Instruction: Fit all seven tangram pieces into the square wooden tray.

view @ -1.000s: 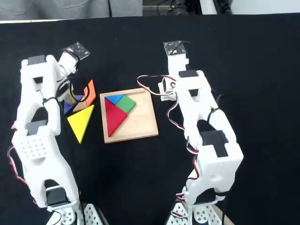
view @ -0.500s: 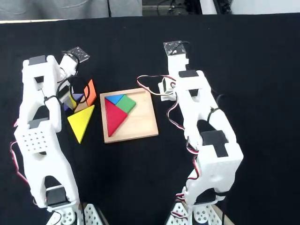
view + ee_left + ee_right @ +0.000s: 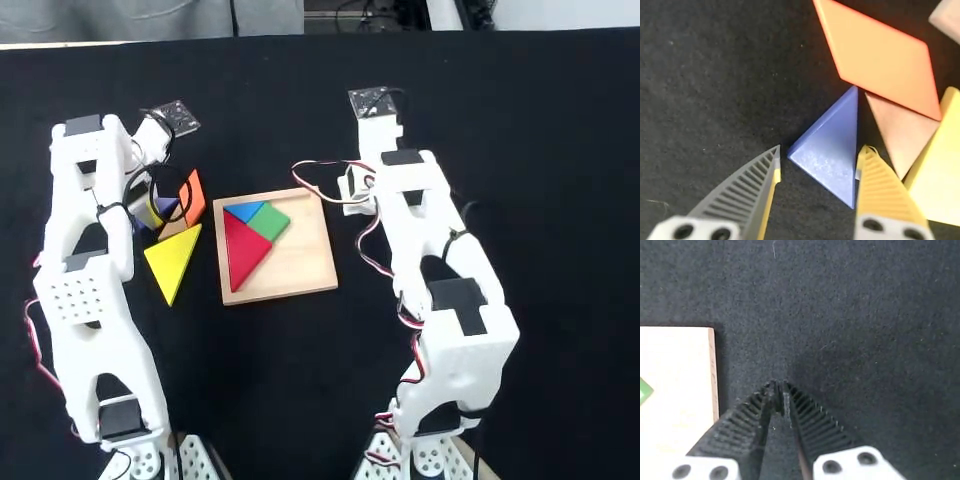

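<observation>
The black table (image 3: 520,120) carries everything, and the two arms flank the square wooden tray (image 3: 300,262), which lies flat between them, probably so that either can reach it. The right gripper (image 3: 777,387) is clenched on nothing and hangs over bare cloth just beside the tray's edge, seemingly parked out of the way. Three pieces sit in the tray, packed toward the side nearest the loose pile: a large red triangle (image 3: 243,250), a green piece (image 3: 268,220) and a small blue piece (image 3: 240,211). They touch one another, and the rest of the wood is bare. The other four pieces lie clustered on the cloth beside the tray: a large yellow triangle (image 3: 172,260), an orange parallelogram (image 3: 192,197), a tan triangle (image 3: 900,135) and a small violet-blue triangle (image 3: 832,150). The left gripper (image 3: 821,150) stands spread low over that small triangle, one finger at its corner and the other along its far edge, not yet closed, apparently set to pinch it. The piece looks flat, matte and sharp-cornered.
</observation>
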`<state>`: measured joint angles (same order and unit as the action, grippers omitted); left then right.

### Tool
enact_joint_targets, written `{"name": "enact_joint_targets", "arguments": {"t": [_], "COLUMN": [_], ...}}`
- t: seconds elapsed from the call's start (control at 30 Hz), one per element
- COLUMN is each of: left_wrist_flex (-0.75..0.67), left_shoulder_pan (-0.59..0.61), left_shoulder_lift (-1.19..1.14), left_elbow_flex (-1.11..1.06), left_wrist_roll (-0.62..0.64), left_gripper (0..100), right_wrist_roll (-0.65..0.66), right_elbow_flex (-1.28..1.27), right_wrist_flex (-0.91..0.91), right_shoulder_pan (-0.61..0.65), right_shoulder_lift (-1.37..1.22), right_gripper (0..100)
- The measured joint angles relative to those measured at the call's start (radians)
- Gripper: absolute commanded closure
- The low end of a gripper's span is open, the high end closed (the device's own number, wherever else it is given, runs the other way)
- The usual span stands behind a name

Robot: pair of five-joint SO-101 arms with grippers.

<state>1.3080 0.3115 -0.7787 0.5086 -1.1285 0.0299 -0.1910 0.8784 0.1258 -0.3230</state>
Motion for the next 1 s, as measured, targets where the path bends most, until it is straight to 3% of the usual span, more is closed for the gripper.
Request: {"name": "enact_joint_targets", "arguments": {"t": [0.27,0.4,0.5,0.83,1.0], "left_wrist_flex": [0.002,0.015,0.08,0.295,0.422], "left_shoulder_pan": [-0.018,-0.023,-0.029,-0.035,-0.035], "left_shoulder_lift": [-0.06,-0.117,-0.144,-0.183,-0.183], "left_elbow_flex": [0.051,0.117,0.176,0.39,0.634], "left_wrist_roll": [-0.064,-0.077,-0.078,-0.176,-0.175], "left_gripper": [77,86,93,93,93], "right_wrist_roll": [0.0,0.0,0.0,0.0,0.0], "right_elbow_flex": [0.0,0.0,0.0,0.0,0.0], "right_wrist_flex": [0.0,0.0,0.0,0.0,0.0], "right_shoulder_pan": [0.0,0.0,0.0,0.0,0.0], "right_shoulder_lift": [0.0,0.0,0.0,0.0,0.0], "right_gripper": [98.7,98.7,98.7,98.7,98.8]}}
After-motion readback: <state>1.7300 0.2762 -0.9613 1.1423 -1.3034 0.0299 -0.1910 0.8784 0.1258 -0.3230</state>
